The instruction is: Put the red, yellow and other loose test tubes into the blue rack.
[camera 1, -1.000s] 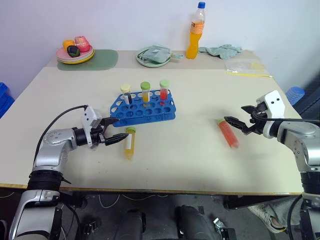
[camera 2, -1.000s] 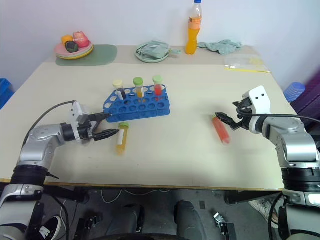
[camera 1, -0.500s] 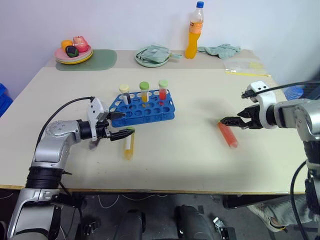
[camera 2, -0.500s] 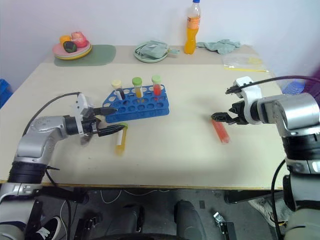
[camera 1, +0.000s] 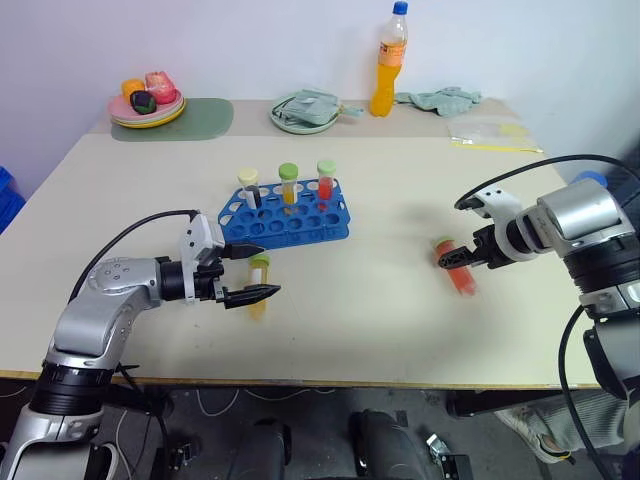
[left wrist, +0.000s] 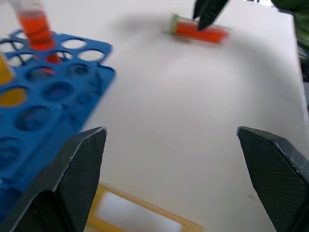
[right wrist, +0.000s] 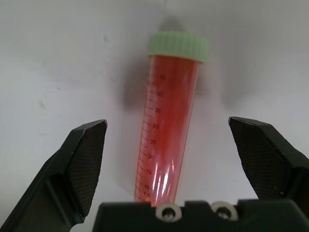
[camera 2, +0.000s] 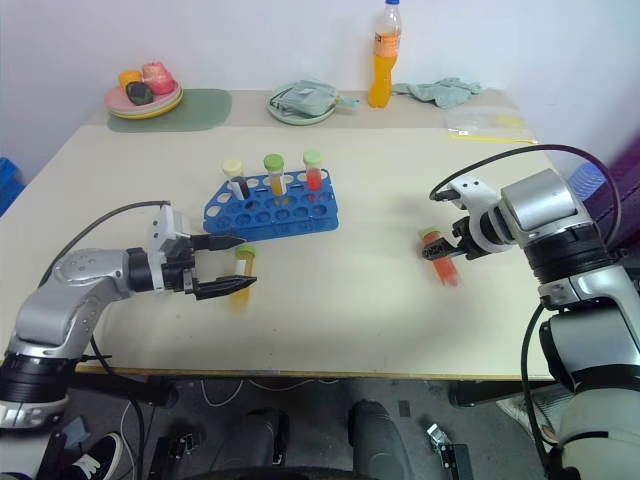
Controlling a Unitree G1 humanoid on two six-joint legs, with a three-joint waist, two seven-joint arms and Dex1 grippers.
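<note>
Right wrist view has the red test tube lying flat on the smooth table, centred between the right gripper's wide-spread fingers: a light, rigid, slick plastic cylinder with a ribbed green cap, likely to roll, so I'd pinch it mid-barrel. At lower left of the left eye view, the left gripper gapes empty over the yellow test tube just below the blue rack, a stiff plate of round holes.
</note>
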